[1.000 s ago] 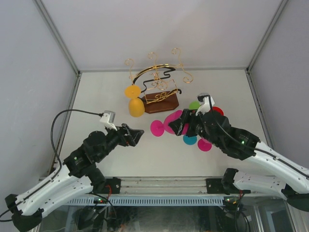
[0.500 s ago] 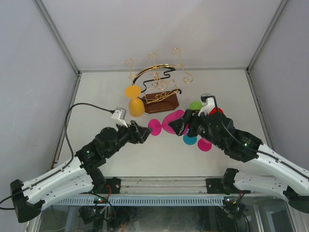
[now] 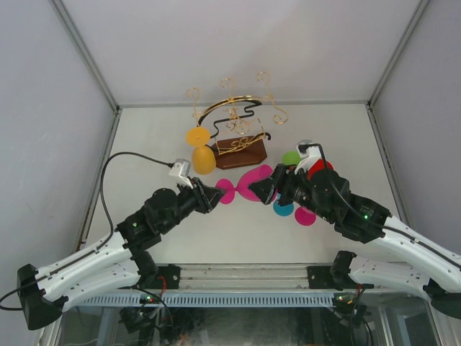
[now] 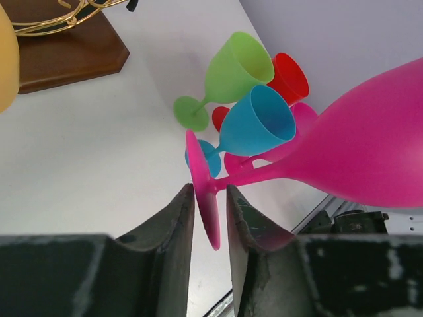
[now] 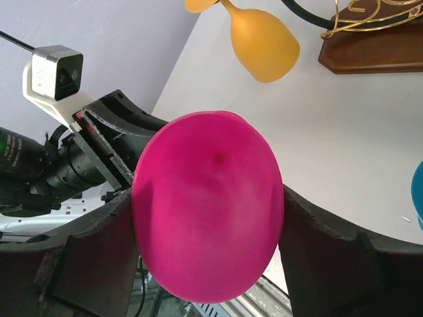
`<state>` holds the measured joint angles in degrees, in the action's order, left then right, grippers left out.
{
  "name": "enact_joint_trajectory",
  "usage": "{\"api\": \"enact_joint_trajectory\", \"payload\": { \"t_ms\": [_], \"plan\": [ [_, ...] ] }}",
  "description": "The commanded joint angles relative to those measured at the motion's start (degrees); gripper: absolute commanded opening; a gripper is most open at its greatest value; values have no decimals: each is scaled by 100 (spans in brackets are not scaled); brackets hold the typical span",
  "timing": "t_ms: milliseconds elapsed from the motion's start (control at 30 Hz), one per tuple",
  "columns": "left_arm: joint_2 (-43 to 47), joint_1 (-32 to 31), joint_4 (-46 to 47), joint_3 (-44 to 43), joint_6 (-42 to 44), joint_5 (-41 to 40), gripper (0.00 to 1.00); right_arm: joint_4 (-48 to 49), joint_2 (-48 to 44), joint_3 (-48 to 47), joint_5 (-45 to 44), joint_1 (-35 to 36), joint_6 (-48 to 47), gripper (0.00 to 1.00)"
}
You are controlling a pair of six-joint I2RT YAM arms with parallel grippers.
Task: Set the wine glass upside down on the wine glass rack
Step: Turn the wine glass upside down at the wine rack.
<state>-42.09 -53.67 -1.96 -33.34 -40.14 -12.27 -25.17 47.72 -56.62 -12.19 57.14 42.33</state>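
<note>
A pink wine glass (image 3: 256, 184) lies level in the air between my two arms. My right gripper (image 5: 208, 198) is shut on its bowl (image 5: 208, 205), one finger on each side. The glass's foot (image 4: 206, 198) stands edge-on between the fingers of my left gripper (image 4: 208, 191), which are still closing in on it, with a gap left. In the top view the left gripper (image 3: 215, 194) meets the foot just left of the right gripper (image 3: 268, 189). The wine glass rack (image 3: 238, 130), gold wire on a brown wooden base (image 4: 66, 56), stands behind them.
A yellow glass (image 3: 203, 158) hangs upside down on the rack's left side. Green (image 4: 231, 69), blue (image 4: 254, 125) and red (image 4: 287, 76) glasses and another pink one stand upright in a cluster under the right arm, right of the rack.
My left arm has reached forward and right to the pink glass's foot, and its jaws have narrowed from wide open around the foot. The right gripper has kept its hold on the bowl.
</note>
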Motion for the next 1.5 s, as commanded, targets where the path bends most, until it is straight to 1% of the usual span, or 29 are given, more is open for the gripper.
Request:
{"api": "enact_joint_trajectory", "payload": {
  "t_ms": [0,100,200,233,333,400,500,567,633,700,833,1000,1067,1200,1233,1333,1467],
  "plan": [
    [68,-30,275,-182,-65,-2,25,420,-70,-31,111,57,-11,47],
    [82,-30,258,-175,-69,-5,15,400,-84,-32,78,92,-35,48],
    [82,-30,237,-166,-81,-27,2,375,-87,-32,63,95,-77,48],
    [91,-30,221,-164,-82,-39,0,377,-88,-30,71,103,-88,48],
    [148,-30,126,-162,-63,-97,0,332,-93,-32,116,104,-164,51],
    [215,-30,68,-162,-11,-155,0,295,-112,-29,152,106,-225,56],
    [315,-30,-46,-189,78,-232,0,184,-180,-28,155,104,-287,69],
    [366,-30,-144,-211,135,-305,0,114,-237,-32,201,96,-353,80],
    [406,-30,-258,-238,213,-395,0,75,-290,-33,330,90,-437,86],
    [470,-30,-361,-243,346,-476,0,15,-343,-33,480,60,-516,90],
    [600,-26,-524,-211,515,-629,0,-128,-499,-29,632,-1,-642,94],
    [688,-21,-839,-224,929,-683,0,-269,-797,-33,692,-78,-884,94],
    [705,-29,-997,-324,1232,-593,0,-400,-916,-33,470,-75,-1055,95],
    [769,-30,-1443,-579,1680,-673,0,-622,-1147,-7,-213,-96,-1434,96],
    [785,-30,-1523,-638,1811,-682,0,-663,-1199,-1,-322,-90,-1648,96],
    [770,-73,-1701,-829,2274,-604,0,-787,-1285,2,-430,-91,-2196,97],
    [708,-239,-1783,-1018,2844,-445,0,-849,-1341,-3,-630,-90,-2623,97]
  ]
}}
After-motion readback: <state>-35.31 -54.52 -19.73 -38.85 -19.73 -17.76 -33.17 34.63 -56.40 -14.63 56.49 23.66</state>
